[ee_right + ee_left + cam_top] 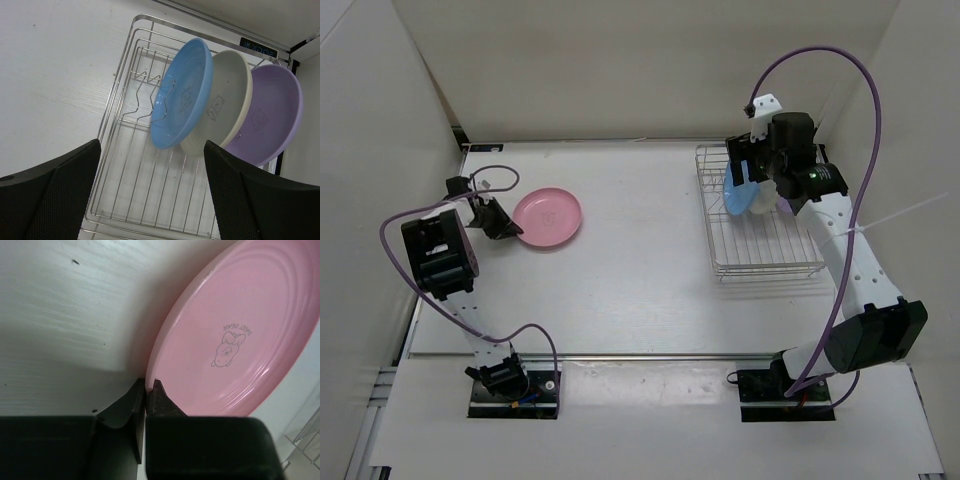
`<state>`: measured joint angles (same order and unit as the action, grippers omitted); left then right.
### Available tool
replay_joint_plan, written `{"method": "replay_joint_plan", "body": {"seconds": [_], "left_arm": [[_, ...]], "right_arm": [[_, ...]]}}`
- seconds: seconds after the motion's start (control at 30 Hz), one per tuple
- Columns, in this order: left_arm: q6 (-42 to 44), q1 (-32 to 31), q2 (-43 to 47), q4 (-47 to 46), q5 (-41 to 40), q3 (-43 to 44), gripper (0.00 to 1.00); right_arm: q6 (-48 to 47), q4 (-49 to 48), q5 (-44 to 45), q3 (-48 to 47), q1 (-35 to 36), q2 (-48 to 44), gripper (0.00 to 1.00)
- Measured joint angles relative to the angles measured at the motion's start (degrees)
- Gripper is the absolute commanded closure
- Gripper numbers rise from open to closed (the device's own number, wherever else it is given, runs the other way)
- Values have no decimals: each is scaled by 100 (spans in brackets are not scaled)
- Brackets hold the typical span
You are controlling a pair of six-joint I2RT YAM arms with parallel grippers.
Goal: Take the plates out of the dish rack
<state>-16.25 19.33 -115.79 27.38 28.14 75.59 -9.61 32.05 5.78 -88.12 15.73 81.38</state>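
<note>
L claw (146, 386) clamped on pink plate (235, 340) rim; R claw (151, 150) spread, blue plate (182, 95) ahead.

The dish rack (765, 250) sits on the right side of the table (640, 290). Three plates stand on edge in its far half, in a row. The leftmost plate (180, 95) comes first, the middle plate (225, 100) is just beside it, and the rightmost plate (270, 115) is beyond that. The right gripper (151, 147) hangs above them. Well apart, at the left, the lone plate (240, 340) lies on the table, with the left gripper (146, 390) at its left rim.
</note>
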Motion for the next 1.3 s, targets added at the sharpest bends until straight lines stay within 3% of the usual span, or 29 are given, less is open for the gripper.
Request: {"method": "replay_joint_plan", "body": {"seconds": [0.07,0.1,0.23,0.27,0.3,0.47,0.63,0.83,1.0,1.13,1.3], "left_arm": [[-11,-17,-9,26,-90,74,76],[-4,-33,-20,66,-129,133,54],[7,-79,-66,90,-96,295,26],[-17,-83,-57,94,-22,315,9],[26,-83,-46,85,-15,326,0],[195,-136,245,81,46,160,0],[627,-136,968,291,4,-330,0],[1440,-262,2684,474,-118,-767,0],[1945,-511,4100,734,-354,-1172,0],[2140,-509,4690,933,-649,-1399,0],[2312,-505,5180,1158,-986,-1480,0]], "right_arm": [[0,0,0,-2,0,0,13],[2,0,-4,-2,0,0,13],[-2,0,-39,-2,0,0,13],[-7,0,-50,-2,0,0,13],[-9,0,-63,-2,0,0,13],[-269,-76,142,-2,0,168,13],[-715,-289,925,-26,22,763,14],[-1377,-522,2188,-433,221,1832,17],[-1646,-621,2702,-627,374,2223,20],[-1825,-831,2994,-748,385,2302,39],[-1921,-1003,3381,-756,387,2461,45]]}}
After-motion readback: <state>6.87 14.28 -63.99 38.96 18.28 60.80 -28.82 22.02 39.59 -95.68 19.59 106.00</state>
